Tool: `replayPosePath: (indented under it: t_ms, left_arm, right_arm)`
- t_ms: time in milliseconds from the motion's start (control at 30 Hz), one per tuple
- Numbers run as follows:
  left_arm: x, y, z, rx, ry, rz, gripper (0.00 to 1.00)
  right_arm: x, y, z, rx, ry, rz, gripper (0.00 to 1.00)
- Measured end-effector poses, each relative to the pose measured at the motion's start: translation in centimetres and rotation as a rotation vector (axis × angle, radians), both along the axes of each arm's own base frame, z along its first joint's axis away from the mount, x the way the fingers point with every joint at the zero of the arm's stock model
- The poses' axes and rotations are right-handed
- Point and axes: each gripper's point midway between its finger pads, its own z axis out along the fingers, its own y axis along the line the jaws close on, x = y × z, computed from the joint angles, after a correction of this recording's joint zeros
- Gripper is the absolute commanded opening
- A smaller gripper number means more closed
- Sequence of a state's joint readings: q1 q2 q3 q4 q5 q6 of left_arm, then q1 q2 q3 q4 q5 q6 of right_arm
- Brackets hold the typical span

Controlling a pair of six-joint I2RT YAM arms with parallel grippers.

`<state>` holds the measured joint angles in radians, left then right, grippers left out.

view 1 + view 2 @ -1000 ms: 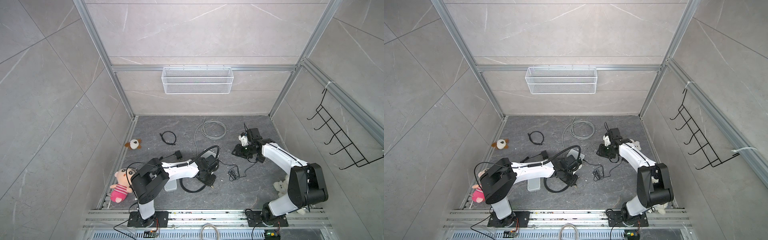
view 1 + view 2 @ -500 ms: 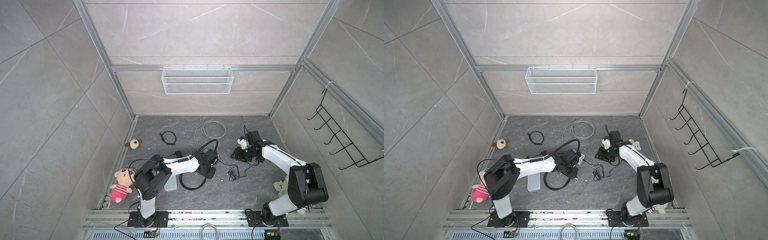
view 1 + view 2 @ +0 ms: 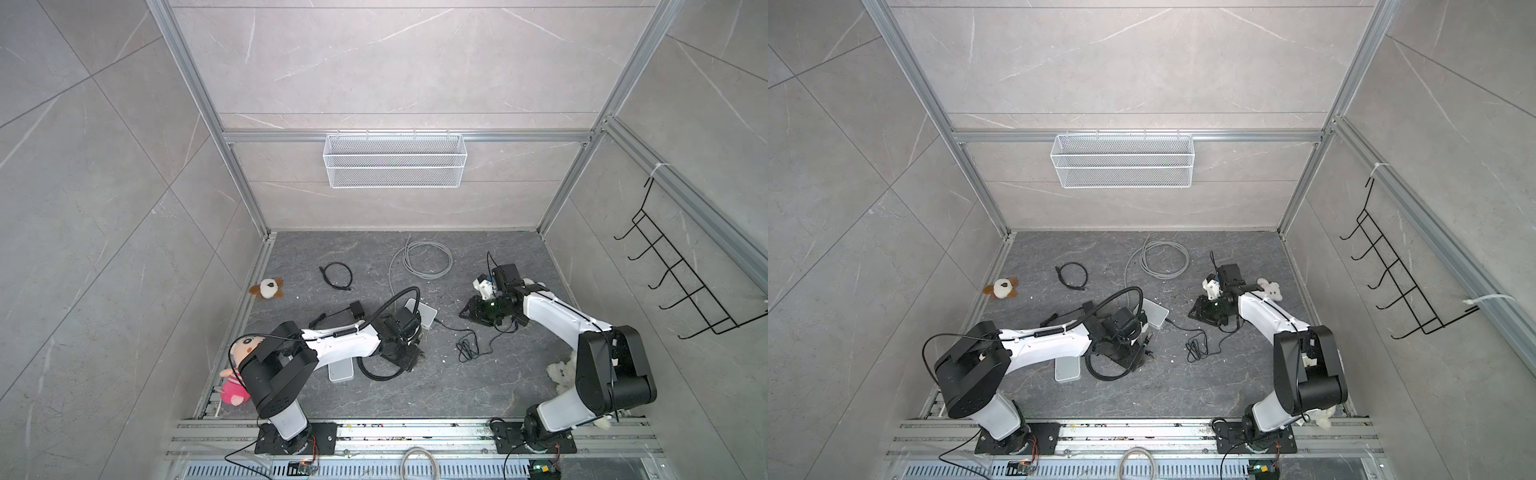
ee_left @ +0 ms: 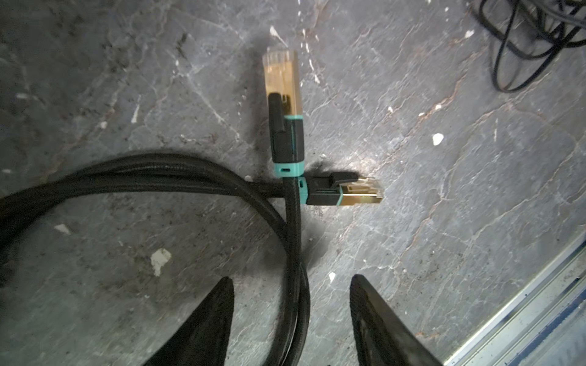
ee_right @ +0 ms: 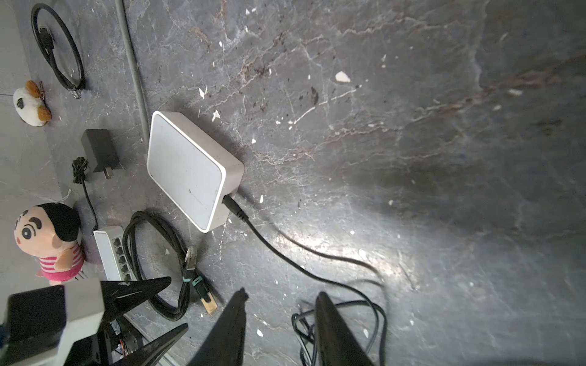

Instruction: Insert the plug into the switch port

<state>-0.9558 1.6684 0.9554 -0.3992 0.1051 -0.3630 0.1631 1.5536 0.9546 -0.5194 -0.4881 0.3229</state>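
Note:
Two gold plugs with teal rings end a black braided cable and lie crossed on the dark floor. One plug (image 4: 282, 79) points away from my left gripper (image 4: 291, 280); the second plug (image 4: 345, 191) points sideways. The left gripper is open, and the cable (image 4: 293, 240) runs on the floor between its fingers without being touched. The white switch (image 5: 112, 253), its row of ports showing, lies beside the cable loop, partly under the left arm in both top views (image 3: 340, 371) (image 3: 1067, 368). My right gripper (image 5: 282, 293) is open and empty over the floor.
A white box (image 5: 190, 168) with a thin black cord (image 5: 317, 272) plugged in sits mid-floor; the cord's tangle (image 3: 467, 351) lies near the right gripper. Also here: a black adapter (image 5: 100, 152), a doll (image 5: 50, 237), a plush dog (image 3: 267, 287), a grey cable coil (image 3: 428, 257) and a small black cable loop (image 3: 337, 276).
The left gripper's jaws have opened wide. Its wrist swung toward the white box and came back over the cable loop. The right gripper shifted slightly.

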Motion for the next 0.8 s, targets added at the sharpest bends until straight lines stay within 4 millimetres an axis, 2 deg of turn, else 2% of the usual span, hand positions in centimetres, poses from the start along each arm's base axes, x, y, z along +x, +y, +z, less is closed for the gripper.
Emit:
replayPosePath:
  t_ms: [133,333,433,700,800]
  left_arm:
    - [0.4,0.2,-1.0,0.036,-0.016,0.013,0.44]
    - [1.1,-0.3,-1.2,0.025,-0.046,0.021,0.26]
    - [1.4,-0.9,-1.2,0.002,-0.053,0.016,0.11]
    - [0.9,-1.7,-1.0,-0.062,-0.046,-0.078,0.06]
    - [0.8,-2.1,0.1,-0.114,-0.043,-0.123,0.06]
  right_arm:
    - [0.0,0.1,0.1,0.009,0.003,-0.001,0.38]
    - [-0.2,0.8,0.4,0.045,0.002,0.016,0.37]
    - [-0.5,1.8,0.7,0.088,0.003,0.046,0.37]
    - [-2.8,5.3,1.1,0.251,0.050,0.128,0.37]
    - [-3.3,6.4,1.3,0.305,0.073,0.129,0.37]
